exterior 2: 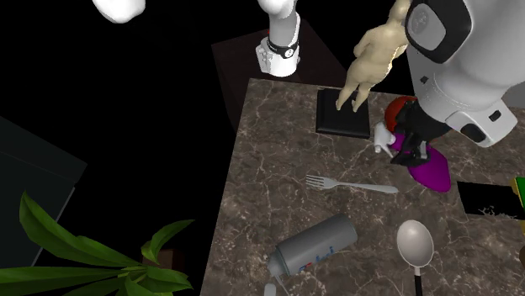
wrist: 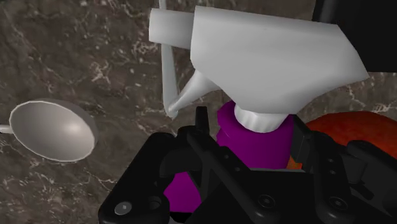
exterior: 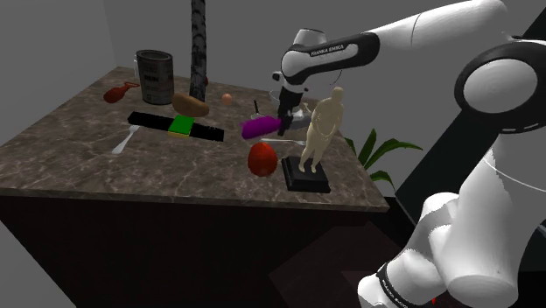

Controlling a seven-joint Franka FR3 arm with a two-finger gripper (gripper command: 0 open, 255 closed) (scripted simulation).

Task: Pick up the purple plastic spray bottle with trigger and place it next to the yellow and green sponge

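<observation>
The black gripper (wrist: 254, 137) is closest. Its two fingers squeeze the purple neck of the spray bottle (wrist: 267, 57), just under the white trigger head. The bottle is low at the stone table (exterior: 70, 157), near a red round thing (exterior: 262, 159) and a tan statue (exterior: 322, 127). It looks light, hard and a bit slippery, so the thin neck is a good place to hold. The yellow and green sponge (exterior: 181, 125) lies further along the table.

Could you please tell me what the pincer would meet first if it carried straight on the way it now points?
The purple spray bottle with a white trigger head: the black pincer clasps its neck. Beyond it, probably the dark marble tabletop.
</observation>
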